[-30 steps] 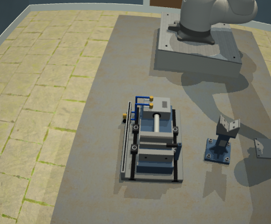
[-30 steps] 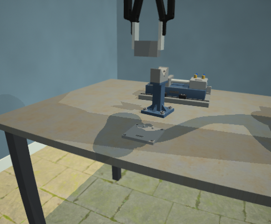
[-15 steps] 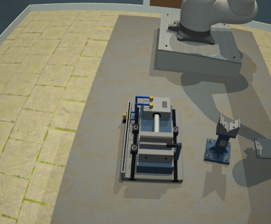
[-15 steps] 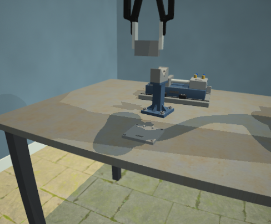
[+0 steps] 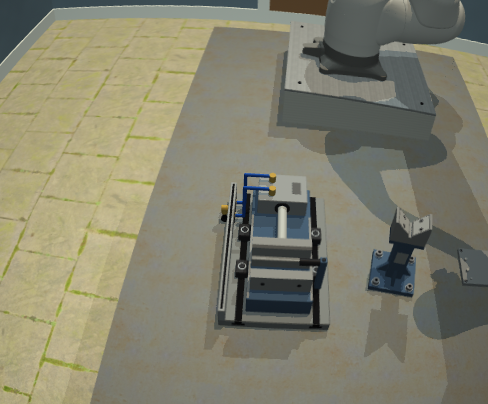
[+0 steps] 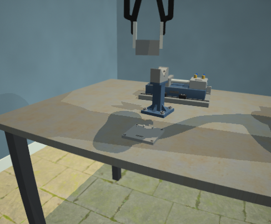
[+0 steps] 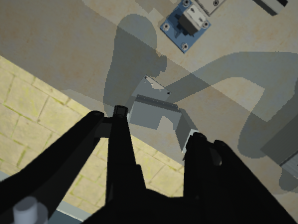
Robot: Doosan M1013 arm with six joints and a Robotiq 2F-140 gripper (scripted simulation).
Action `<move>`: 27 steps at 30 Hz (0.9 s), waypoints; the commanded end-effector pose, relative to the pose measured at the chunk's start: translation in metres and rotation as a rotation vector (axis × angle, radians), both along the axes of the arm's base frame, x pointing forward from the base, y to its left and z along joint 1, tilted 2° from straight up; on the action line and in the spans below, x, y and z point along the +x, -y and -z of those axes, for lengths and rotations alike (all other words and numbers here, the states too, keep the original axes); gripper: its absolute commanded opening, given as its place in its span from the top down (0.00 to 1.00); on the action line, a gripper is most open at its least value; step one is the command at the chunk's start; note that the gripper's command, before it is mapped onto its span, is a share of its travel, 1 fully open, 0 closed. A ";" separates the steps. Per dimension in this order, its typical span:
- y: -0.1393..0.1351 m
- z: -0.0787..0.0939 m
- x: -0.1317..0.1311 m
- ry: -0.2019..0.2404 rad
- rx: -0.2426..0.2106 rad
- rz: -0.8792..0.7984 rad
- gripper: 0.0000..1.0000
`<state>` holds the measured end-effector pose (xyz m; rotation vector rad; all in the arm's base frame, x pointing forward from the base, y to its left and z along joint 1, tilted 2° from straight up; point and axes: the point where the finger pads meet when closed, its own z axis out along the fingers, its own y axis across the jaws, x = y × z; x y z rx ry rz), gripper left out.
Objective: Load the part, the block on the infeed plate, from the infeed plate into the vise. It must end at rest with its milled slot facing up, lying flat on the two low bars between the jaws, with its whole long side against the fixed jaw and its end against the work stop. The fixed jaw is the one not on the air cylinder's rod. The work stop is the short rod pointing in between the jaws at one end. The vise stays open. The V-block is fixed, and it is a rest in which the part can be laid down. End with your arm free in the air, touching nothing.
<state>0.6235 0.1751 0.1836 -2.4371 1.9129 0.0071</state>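
One grey block (image 6: 147, 47) held high above the worktop (image 6: 69, 116), clamped between the two pale pads (image 6: 134, 34) of the gripper (image 6: 147, 41), fingers closed against its sides. Seen hanging well above the V-block (image 6: 159, 75), slightly nearer the exterior camera than that landmark. Just in front of the V-block's blue foot (image 6: 157, 111), bare infeed plate (image 6: 142, 133) lying flat in the arm's shadow. Directly behind the V-block, vise (image 6: 186, 90) with jaws apart, air cylinder (image 5: 281, 194) at the end nearer the robot's pedestal (image 5: 405, 112), short work stop rod (image 5: 309, 262) reaching in between the jaws on the V-block's side. From the wrist view, block (image 7: 150, 112) caught between dark fingers, infeed plate (image 7: 155, 85) partly hidden behind it, V-block base (image 7: 187, 25) farther off. Slot orientation not discernible.
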 end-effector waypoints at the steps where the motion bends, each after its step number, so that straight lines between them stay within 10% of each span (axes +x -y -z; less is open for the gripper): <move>1: 0.005 0.000 -0.001 -0.001 -0.002 -0.036 1.00; 27: 0.037 0.001 0.003 0.017 -0.013 -0.533 1.00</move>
